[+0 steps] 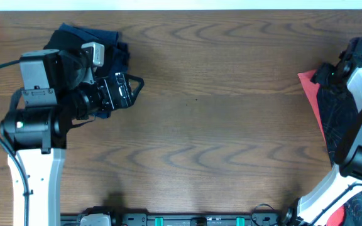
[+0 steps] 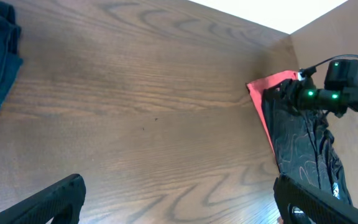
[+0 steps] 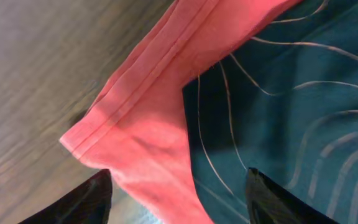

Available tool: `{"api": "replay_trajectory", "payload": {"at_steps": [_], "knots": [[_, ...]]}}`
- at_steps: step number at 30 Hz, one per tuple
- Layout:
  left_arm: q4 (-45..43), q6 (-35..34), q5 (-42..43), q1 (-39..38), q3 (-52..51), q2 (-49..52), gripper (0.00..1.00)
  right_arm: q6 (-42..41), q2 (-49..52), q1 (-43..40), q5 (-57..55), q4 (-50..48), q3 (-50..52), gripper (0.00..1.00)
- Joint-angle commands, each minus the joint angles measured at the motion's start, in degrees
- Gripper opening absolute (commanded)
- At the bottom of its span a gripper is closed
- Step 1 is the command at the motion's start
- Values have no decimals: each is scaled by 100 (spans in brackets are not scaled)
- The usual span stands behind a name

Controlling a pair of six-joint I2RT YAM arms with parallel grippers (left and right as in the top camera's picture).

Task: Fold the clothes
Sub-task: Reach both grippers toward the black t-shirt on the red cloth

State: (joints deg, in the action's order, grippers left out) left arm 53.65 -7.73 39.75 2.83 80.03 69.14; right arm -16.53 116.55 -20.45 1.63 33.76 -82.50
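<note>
Black contour-lined shirt [image 1: 335,125] lay rumpled on coral garment [image 1: 308,85], right edge; navy garment [image 1: 115,47] bunched far left. Right gripper [image 3: 179,202] part-open, straddling both hems, nothing clamped; left gripper [image 1: 129,88] wide, empty. Folding apparently unstarted.

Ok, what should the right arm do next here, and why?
Probably close the right gripper on the fabric. Its open fingers straddle the corner of the coral-red garment and the edge of the black shirt lying over it, so a pinch there could drag them toward the middle of the table.
</note>
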Motion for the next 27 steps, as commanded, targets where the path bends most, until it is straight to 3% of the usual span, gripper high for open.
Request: {"api": "replay_trajectory", "payload": {"at_steps": [1,8,12,14,21,27], "knots": [[28,-28,74,-17,103,116,98,-81,280,4,-190,-109,-48,62],[118,-28,76,-17,92,278,99,-188,476,4,-791,-166,-48,38],[197,-26,74,-17,85,326,99,-186,474,-37,-1154,-68,-50,7],[208,-26,74,-17,83,330,99,-186,468,-94,-1119,-13,-57,1],[223,39,-35,-17,83,332,99,-127,125,-177,-448,140,-72,1],[345,308,-35,0,83,295,95,651,-820,-109,1606,251,-70,1]]}}
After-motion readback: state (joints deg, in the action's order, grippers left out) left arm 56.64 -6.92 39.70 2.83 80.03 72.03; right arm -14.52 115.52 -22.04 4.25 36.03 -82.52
